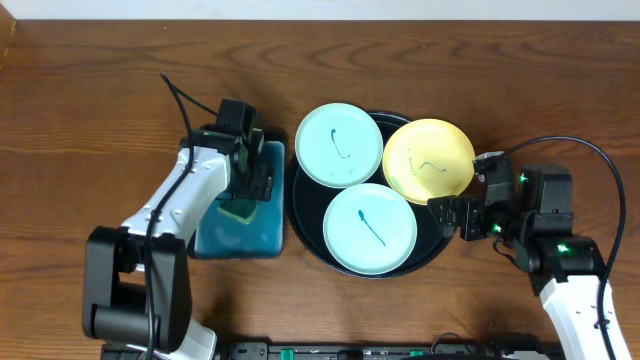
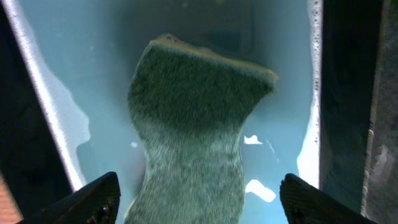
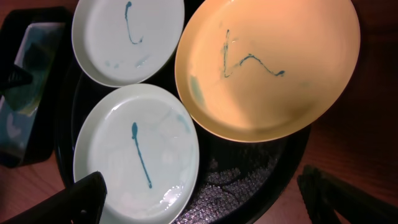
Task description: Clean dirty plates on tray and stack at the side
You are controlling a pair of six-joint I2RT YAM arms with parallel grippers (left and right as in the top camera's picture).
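Three plates on the tray (image 1: 305, 222), every one marked with teal squiggles. Far mint plate (image 1: 339, 145) up at the tray's far-left part, poking out over the rim. Yellow plate (image 1: 429, 160) at the tray's far-right part, likewise hanging past the rim, its edge touching or just riding over its mint neighbour; can't tell which from the right wrist view. Near mint plate (image 1: 369, 228) flat at the tray's near side, fully inside the rim.

Just left of the tray: black basin (image 1: 255, 240) full of blue-green water, with a green sponge (image 2: 193, 124) lying in it. Left claw (image 2: 200, 200) moving above that basin, so also left of the tray. Fingers spread wide on either side of the sponge, nothing gripped. Looks released and empty.

Right claw (image 3: 208, 202) right at the tray's right rim, well above the wooden tabletop (image 1: 100, 80), pointing in towards the plates. Released as well, jaws far apart, holding nothing. Nearest to the yellow plate, not touching it as far as visible.
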